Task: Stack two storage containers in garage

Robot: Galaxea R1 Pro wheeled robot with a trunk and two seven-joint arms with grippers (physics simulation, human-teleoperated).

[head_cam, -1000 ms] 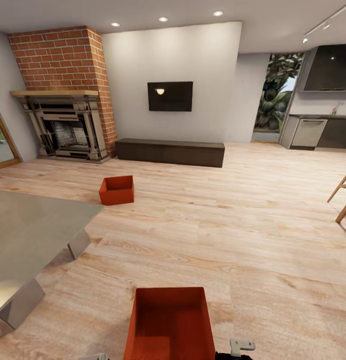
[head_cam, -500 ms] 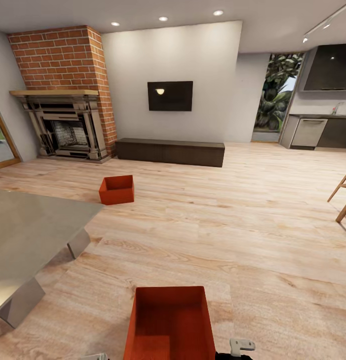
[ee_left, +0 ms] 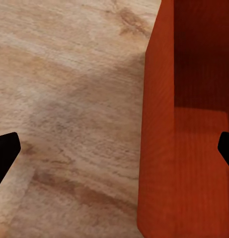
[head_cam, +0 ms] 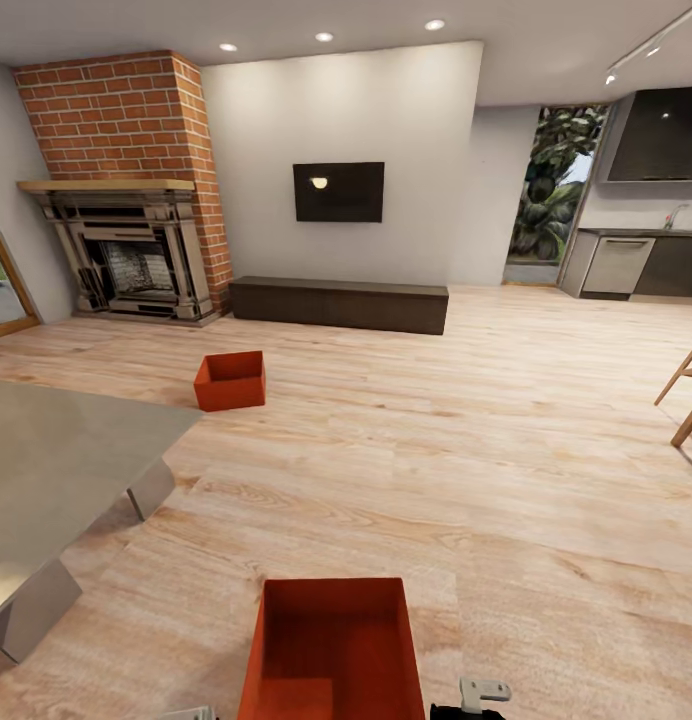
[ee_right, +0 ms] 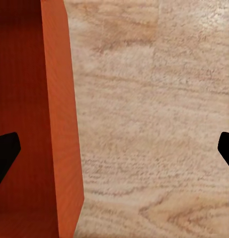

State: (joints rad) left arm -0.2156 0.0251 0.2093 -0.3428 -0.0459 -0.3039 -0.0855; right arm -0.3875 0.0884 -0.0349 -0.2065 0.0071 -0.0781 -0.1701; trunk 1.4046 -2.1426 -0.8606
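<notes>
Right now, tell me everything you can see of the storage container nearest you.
The near storage container is a red-orange, open-top rectangular bin with thin plain walls, empty inside, upright on the light wood floor just ahead. The left gripper straddles one side wall, the right gripper the opposite one, both open and not touching it.

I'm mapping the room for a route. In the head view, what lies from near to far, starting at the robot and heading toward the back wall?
Near storage container → bare wood plank floor → far storage container → long low dark cabinet → wall TV.
</notes>
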